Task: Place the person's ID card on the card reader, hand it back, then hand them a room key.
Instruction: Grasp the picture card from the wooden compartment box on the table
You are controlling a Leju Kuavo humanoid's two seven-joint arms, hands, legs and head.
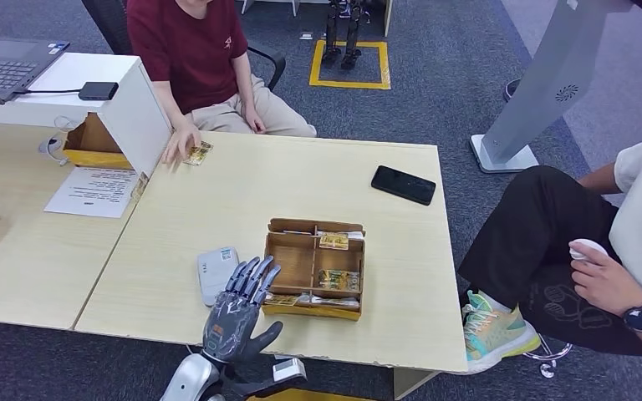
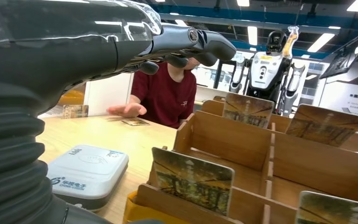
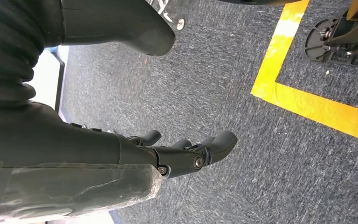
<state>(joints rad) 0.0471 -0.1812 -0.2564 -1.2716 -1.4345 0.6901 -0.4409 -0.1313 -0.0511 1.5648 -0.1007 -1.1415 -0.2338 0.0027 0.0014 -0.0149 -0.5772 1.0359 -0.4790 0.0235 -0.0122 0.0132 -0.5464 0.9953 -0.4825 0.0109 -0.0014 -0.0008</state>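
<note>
At lower centre we see the left hand (image 1: 238, 313) spread and empty between the card reader (image 1: 216, 274) and the key box (image 1: 315, 269). The ID card (image 1: 198, 154) lies upper left under a person's hand (image 1: 180, 144). The right hand (image 3: 186, 151) hangs empty, fingers loosely apart.

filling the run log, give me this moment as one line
left hand: open, raised over table edge by card reader | right hand: hanging, empty | ID card: on table under person's hand | step: card not yet taken
</note>
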